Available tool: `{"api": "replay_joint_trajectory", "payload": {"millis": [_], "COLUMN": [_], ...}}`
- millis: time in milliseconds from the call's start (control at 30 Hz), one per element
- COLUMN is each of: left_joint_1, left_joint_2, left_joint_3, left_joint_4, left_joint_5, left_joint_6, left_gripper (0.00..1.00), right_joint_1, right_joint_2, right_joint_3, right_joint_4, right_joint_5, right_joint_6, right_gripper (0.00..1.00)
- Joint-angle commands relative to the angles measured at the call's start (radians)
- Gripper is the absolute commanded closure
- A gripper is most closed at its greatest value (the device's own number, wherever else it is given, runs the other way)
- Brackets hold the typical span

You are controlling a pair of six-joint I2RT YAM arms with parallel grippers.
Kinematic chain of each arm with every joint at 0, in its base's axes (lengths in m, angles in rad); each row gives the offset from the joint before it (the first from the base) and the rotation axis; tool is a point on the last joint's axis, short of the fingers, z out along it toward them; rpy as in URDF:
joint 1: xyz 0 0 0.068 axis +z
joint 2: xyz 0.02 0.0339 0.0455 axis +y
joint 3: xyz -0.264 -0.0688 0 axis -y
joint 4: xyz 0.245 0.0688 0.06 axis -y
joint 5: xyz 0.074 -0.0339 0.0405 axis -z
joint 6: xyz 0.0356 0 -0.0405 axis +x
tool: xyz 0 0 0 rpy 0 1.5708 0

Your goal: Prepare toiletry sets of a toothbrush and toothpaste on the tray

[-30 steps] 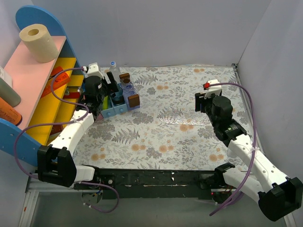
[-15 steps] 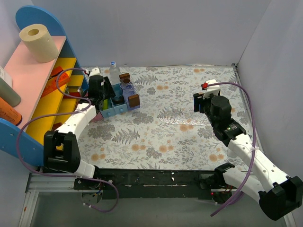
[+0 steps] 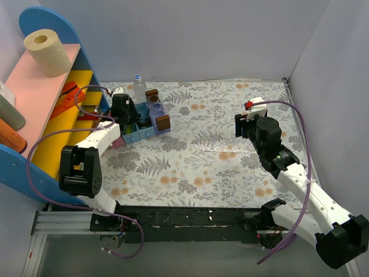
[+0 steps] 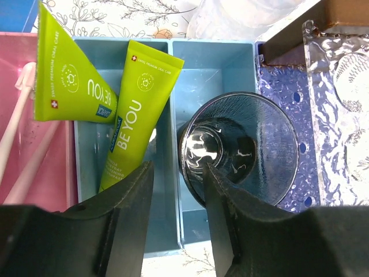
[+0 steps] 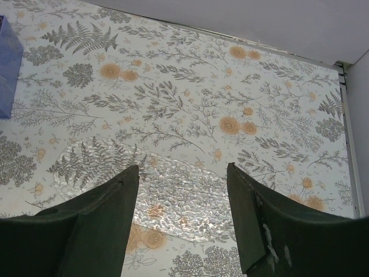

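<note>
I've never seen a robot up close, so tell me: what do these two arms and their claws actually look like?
The left arm and right arm are white shells linked by chunky black joints. A purple cable loops loosely along each. A small red spot sits by the right wrist. The left gripper and right gripper each end in two flat, dark fingers.

The left arm and right arm wear white shells with black joints; purple cables trail along both; a red knob caps the right wrist.
</note>
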Motion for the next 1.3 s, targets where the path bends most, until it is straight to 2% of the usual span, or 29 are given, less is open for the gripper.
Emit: {"api": "replay_joint_trajectory", "payload": {"millis": [0, 167, 567, 1267], "left_joint_1": [0.006, 0.006, 0.006, 0.006], "left_joint_2": [0.0, 0.014, 0.038, 0.02], "left_joint_3": [0.044, 0.044, 0.053, 0.073], "left_joint_4": [0.001, 0.01, 0.008, 0.01], "left_joint_5": [0.009, 0.003, 0.003, 0.018], "left_joint_6": [-0.007, -0.007, -0.005, -0.024], "left_gripper": [0.62, 0.63, 0.74, 1.0], "right_joint_1": [0.007, 0.008, 0.014, 0.03], "right_joint_2": [-0.011, -0.008, 0.005, 0.026], "right_joint_3": [0.042, 0.04, 0.031, 0.017], "right_joint_4": [0.02, 0.02, 0.023, 0.023], "right_joint_5": [-0.001, -0.004, -0.022, -0.031], "right_joint_6": [-0.006, -0.003, 0.001, -0.014], "right_gripper": [0.31, 0.31, 0.31, 0.31]}}
